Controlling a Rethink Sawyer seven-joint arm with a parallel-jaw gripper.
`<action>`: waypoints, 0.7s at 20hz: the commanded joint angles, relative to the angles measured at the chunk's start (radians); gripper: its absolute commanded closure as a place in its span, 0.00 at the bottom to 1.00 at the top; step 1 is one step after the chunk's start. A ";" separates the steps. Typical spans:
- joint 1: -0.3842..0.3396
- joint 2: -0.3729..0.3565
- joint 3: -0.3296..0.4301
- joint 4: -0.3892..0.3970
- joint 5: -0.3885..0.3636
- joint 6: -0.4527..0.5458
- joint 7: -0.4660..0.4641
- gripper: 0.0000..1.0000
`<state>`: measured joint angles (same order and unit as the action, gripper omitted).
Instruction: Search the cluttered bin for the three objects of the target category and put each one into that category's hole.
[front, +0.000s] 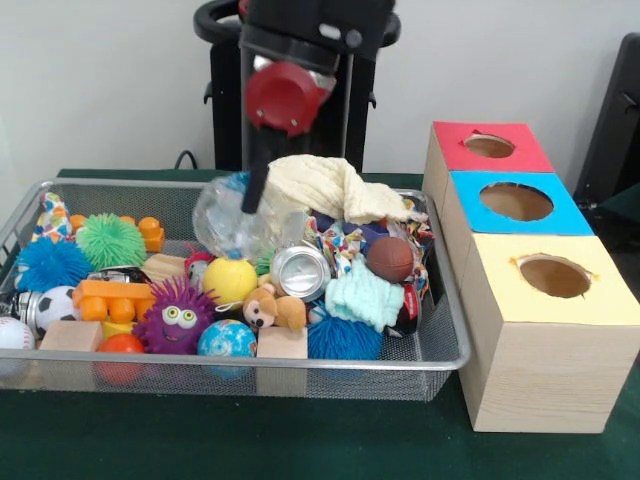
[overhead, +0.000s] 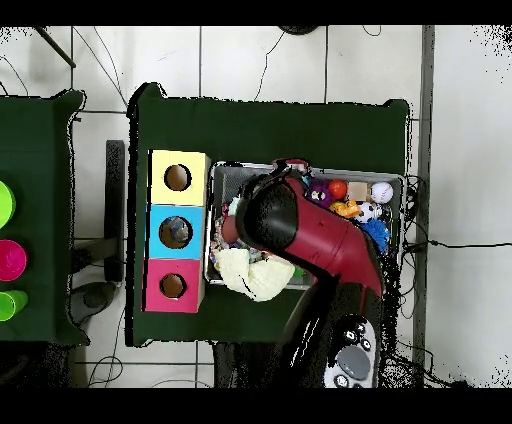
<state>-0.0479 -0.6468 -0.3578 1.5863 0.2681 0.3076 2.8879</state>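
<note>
Over the bin's (front: 440, 300) far middle my tool (front: 256, 195) reaches down against a clear plastic bottle (front: 232, 225); I cannot tell whether it grips it. The bottle is tilted over the clutter, just beside a cream cloth (front: 325, 187) and above a crushed can (front: 300, 272). Around them lie a yellow ball (front: 230, 280), a purple fuzzy toy (front: 176, 318), a teddy (front: 270, 310) and a brown ball (front: 390, 259). Beside the bin on the green desk (front: 300, 440) stand three boxes with holes: red (front: 490, 146), blue (front: 516, 202), yellow (front: 553, 276).
</note>
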 joint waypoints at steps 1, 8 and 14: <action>-0.019 -0.060 0.136 0.115 -0.046 0.143 -0.064 1.00; 0.025 -0.063 0.119 0.140 0.010 0.190 0.056 1.00; 0.058 -0.069 0.089 0.153 0.016 0.217 0.088 1.00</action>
<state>-0.0104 -0.7155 -0.3543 1.6303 0.2605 0.3845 2.8879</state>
